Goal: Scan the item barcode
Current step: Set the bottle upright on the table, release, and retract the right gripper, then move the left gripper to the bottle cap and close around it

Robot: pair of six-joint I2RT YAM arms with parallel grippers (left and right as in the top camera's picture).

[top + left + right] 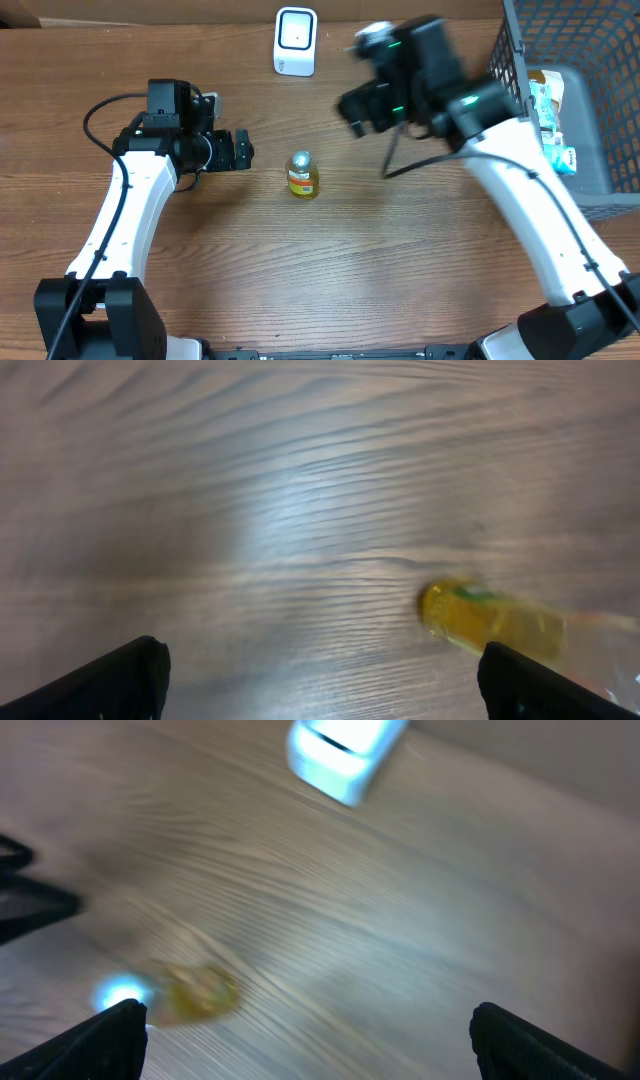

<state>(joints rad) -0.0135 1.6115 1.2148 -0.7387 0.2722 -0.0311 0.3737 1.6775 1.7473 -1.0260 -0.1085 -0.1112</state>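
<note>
A small yellow bottle with a silver cap (302,174) stands on the wooden table near its middle, free of both grippers. It shows blurred in the left wrist view (490,622) and in the right wrist view (198,990). The white barcode scanner (295,41) stands at the table's back, also in the right wrist view (342,750). My left gripper (240,150) is open, a short way left of the bottle, with nothing between its fingers (322,685). My right gripper (362,105) hangs open above the table, right of and behind the bottle (310,1040).
A grey wire basket (570,95) at the right edge holds several packaged items (552,120). The right arm reaches diagonally over the table's right half. A black cable (100,110) loops by the left arm.
</note>
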